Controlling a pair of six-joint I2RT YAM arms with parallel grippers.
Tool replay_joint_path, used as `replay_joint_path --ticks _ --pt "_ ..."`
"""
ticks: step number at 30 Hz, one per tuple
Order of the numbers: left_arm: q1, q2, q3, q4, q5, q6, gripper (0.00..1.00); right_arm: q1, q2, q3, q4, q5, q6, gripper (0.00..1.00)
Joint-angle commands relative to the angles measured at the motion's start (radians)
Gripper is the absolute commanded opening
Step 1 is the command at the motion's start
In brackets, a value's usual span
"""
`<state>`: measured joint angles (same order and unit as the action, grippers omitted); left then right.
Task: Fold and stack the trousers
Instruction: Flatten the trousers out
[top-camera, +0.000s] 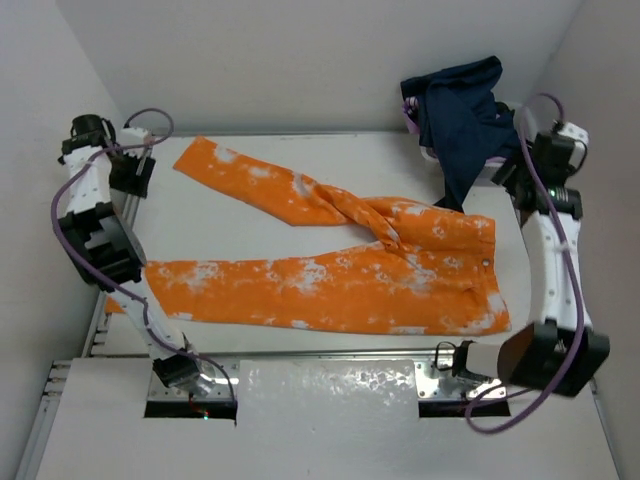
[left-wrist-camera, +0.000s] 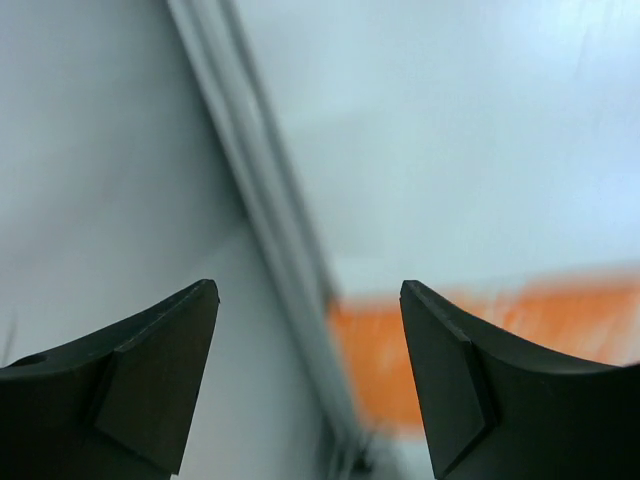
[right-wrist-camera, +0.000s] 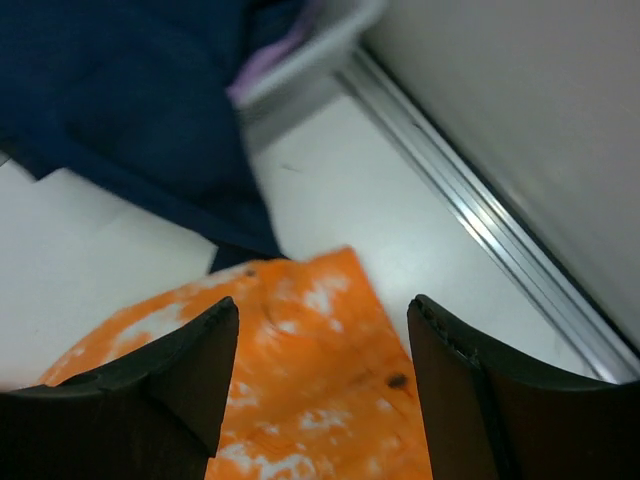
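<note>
While both arms arch high at opposite worktop (top-camera: 250, 225) sides, left end effector (left-wrist-camera: 308, 288) and right end effector (right-wrist-camera: 323, 302) hang open, empty, near the spread trousers' (top-camera: 340, 270) ends.

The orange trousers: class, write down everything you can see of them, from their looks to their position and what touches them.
The trousers are soft bright-orange cloth with irregular white tie-dye splotches. They lie flat and unfolded on the white table, waistband toward the right, where a small dark dot may be a button. One leg runs straight left along the near side. The other twists near the crotch and angles to the far left. A dark blue garment appears to meet the waistband's far corner.
</note>
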<state>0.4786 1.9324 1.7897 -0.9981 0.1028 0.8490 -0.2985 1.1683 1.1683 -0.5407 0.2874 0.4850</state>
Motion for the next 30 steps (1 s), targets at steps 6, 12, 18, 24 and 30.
replay_joint_path --ticks 6,12,18,24,30 --pt "-0.213 0.266 0.341 0.464 0.115 -0.495 0.81 0.177 0.372 0.223 -0.021 -0.255 -0.187 0.6" --pt "-0.294 0.468 0.433 0.61 0.091 -0.587 0.86 0.461 0.674 0.529 0.025 -0.457 -0.381 0.69" --pt "-0.31 0.527 0.396 0.582 0.022 -0.58 0.85 0.61 1.146 0.986 -0.076 -0.554 -0.33 0.8" --pt "-0.291 0.443 0.289 0.552 0.027 -0.608 0.84 0.689 1.283 0.979 0.088 -0.665 -0.221 0.82" --pt "-0.259 0.343 0.238 0.498 0.092 -0.613 0.84 0.736 1.311 0.986 0.081 -0.683 -0.2 0.4"
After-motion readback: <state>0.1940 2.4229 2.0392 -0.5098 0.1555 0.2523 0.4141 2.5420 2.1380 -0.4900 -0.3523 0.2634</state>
